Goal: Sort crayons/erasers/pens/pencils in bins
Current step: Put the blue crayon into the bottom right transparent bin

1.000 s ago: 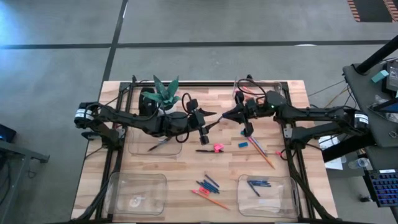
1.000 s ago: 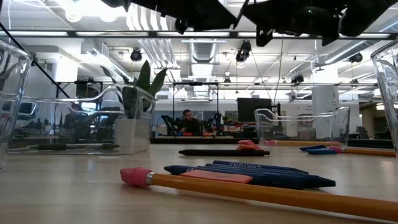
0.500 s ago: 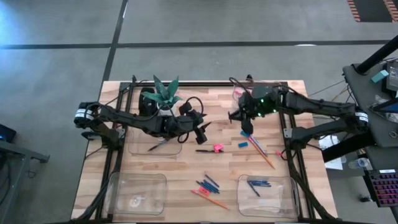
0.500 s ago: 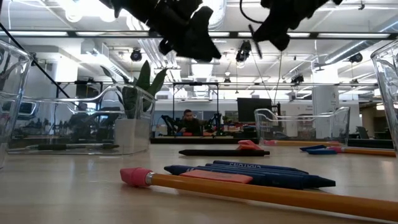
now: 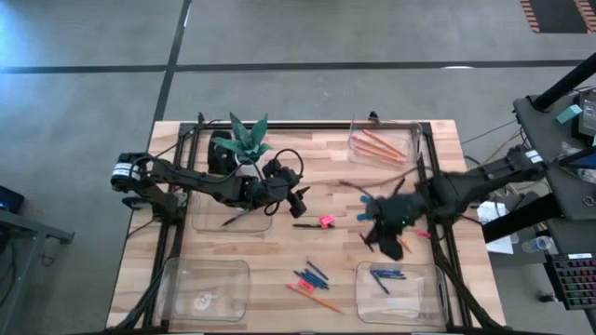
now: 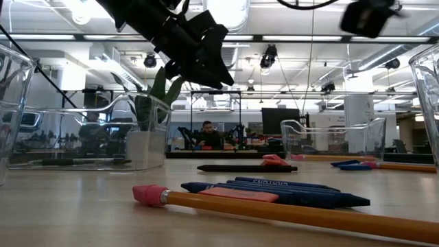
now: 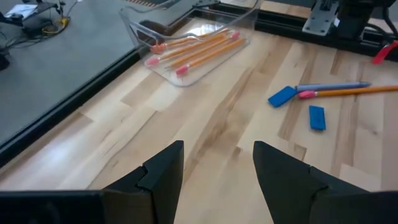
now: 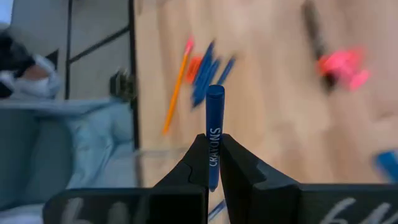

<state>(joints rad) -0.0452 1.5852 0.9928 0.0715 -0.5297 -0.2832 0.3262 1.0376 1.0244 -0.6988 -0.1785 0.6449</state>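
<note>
My right gripper [image 5: 386,233] [image 8: 213,155] hangs over the table's right part, by the far edge of the near right bin [image 5: 400,284], shut on a blue crayon [image 8: 214,118]. My left gripper [image 5: 298,200] [image 7: 217,149] hovers open over mid-table, above a black pen [image 5: 305,224]. A pink eraser [image 5: 327,221] and a blue eraser [image 5: 363,217] lie flat on the wood. Orange pencils [image 5: 377,146] lie in the far right bin [image 5: 410,149]. Blue crayons [image 5: 312,276] and a pencil [image 5: 317,298] lie loose near the front edge. My right gripper pinches the blue crayon between its two fingers [image 8: 233,158], with the printed part of its wrapper [image 8: 214,140] in the jaws. The crayon lies along the fingers and sticks out beyond their tips. It is lifted clear of the table.
A white pot with a green plant [image 5: 244,140] stands at the far left. The far left bin [image 5: 233,209] holds a dark pen; the near left bin [image 5: 205,288] sits at the front left. Black frame rails [image 5: 438,242] run along both table sides.
My right gripper has swung fast from near the far right bin toward the near edge and a little to the right, ending by the near right bin. My left gripper has come down somewhat over mid-table and stays open.
</note>
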